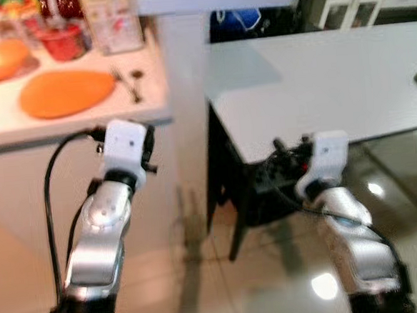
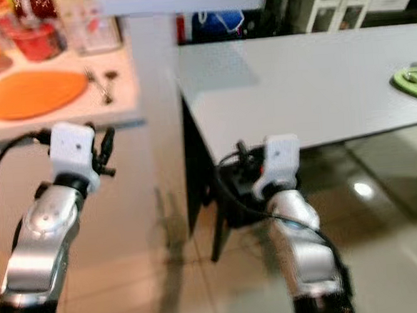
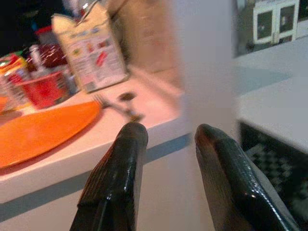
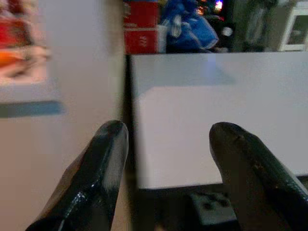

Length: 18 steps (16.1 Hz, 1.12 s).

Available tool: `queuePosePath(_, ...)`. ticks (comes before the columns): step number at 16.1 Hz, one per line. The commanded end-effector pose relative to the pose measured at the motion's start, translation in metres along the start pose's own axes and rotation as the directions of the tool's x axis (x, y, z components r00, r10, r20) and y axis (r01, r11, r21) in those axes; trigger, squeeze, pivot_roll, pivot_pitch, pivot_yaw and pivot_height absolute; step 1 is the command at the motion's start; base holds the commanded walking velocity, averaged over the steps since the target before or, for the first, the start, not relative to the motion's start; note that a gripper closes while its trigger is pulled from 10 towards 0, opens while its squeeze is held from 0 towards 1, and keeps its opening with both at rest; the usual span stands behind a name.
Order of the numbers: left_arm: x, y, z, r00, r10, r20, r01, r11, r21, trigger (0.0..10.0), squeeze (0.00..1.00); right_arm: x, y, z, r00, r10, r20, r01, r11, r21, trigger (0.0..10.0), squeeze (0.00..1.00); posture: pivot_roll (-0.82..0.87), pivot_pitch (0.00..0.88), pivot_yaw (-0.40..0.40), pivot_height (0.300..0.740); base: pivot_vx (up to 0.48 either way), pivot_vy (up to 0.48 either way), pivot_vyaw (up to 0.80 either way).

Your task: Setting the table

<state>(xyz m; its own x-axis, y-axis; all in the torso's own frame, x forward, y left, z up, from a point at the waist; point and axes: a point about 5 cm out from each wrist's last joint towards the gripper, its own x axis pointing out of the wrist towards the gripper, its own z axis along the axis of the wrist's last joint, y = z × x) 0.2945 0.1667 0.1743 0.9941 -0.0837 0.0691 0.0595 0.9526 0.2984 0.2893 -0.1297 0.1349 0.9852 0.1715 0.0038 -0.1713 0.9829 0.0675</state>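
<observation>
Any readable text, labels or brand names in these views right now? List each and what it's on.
None can be read.
Carton on the counter: printed panels with red marks, too blurred to read.
Red container beside it: no legible label.
Colourful packet at the back of the counter: print blurred.
Red box beyond the grey table: no legible text.

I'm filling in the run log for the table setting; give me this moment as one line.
left gripper: open, empty, before counter edge near orange plate and fork | right gripper: open, empty, facing grey table | nothing picked up yet
</observation>
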Motion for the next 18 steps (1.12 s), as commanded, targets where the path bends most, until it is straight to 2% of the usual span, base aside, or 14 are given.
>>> queuePosePath(1,0.0025,-0.0028,0.0053,1.000,-0.010,0.022,0.010,1.000,-0.005,10.0,0.00,-0.0007,-0.0098,0.0032,1.000,-0.022,0.009,0.022,1.000,-0.011,10.0,0.00,0.00,0.000,-0.038,0.740,0.000,0.480,-0.61)
queuePosePath(14,0.0060,-0.0011,0.0091,0.999,-0.006,0.041,0.006,1.000,-0.003,10.0,0.00,0.0025,-0.0104,0.0054,1.000,-0.023,0.017,0.023,1.000,-0.006,10.0,0.00,0.00,0.000,-0.042,0.740,0.000,0.480,-0.61)
queuePosePath(16,0.0062,0.0000,0.0115,0.998,0.010,0.057,-0.012,1.000,0.023,10.0,0.00,0.0028,-0.0105,0.0064,1.000,-0.023,0.021,0.023,1.000,-0.005,10.0,0.00,0.00,0.000,-0.041,0.740,0.000,0.000,-0.61)
queuePosePath(17,0.0066,-0.0005,0.0135,0.998,0.011,0.062,-0.013,0.999,0.038,10.0,0.00,0.0030,-0.0102,0.0092,0.999,-0.011,0.036,0.012,1.000,-0.024,10.0,0.00,0.00,0.000,-0.043,0.740,0.000,0.000,0.00)
queuePosePath(18,0.0066,-0.0013,0.0149,0.997,0.011,0.070,-0.013,0.999,0.039,10.0,0.00,0.0035,-0.0087,0.0114,0.999,0.007,0.043,-0.004,0.997,-0.078,10.0,0.00,0.00,0.000,-0.043,0.740,0.000,-0.480,0.00)
